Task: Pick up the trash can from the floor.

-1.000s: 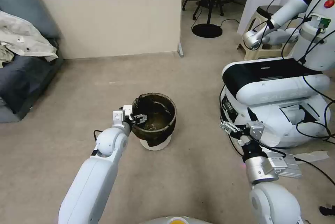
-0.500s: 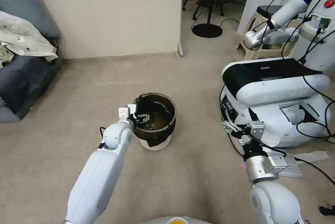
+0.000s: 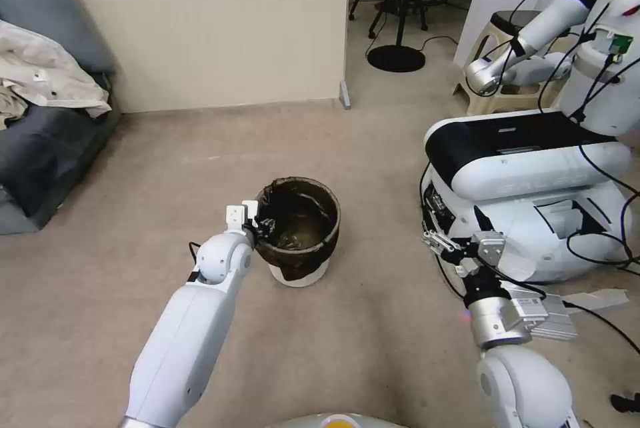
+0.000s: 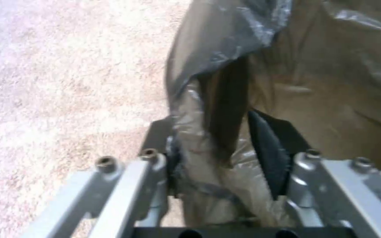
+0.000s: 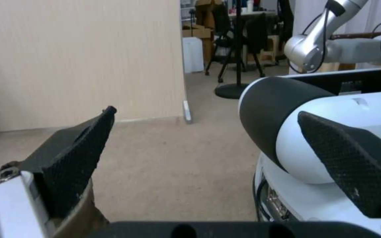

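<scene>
My left gripper (image 4: pixel 226 165) has its jaws closing on the can's rim, one finger outside the wall, the other inside, with the dark bag (image 4: pixel 226 109) between them. In the head view the left gripper (image 3: pixel 261 227) sits at the can's near-left edge. A second ago the jaws stood apart just inside the rim; half a second ago they were still wide open; now they are narrowing. I judge the grasp not yet made and the lift not yet begun.

The can (image 3: pixel 298 230) stands upright on the floor (image 3: pixel 167 168), its white base in contact with the carpet. Against the earlier frames it has shifted very slightly to the right, which I attribute to the jaws closing on it.

My right gripper (image 3: pixel 437 241) hangs idle well to the can's right, jaws wide and holding nothing, unchanged, just before a second robot's base (image 3: pixel 533 168).
</scene>
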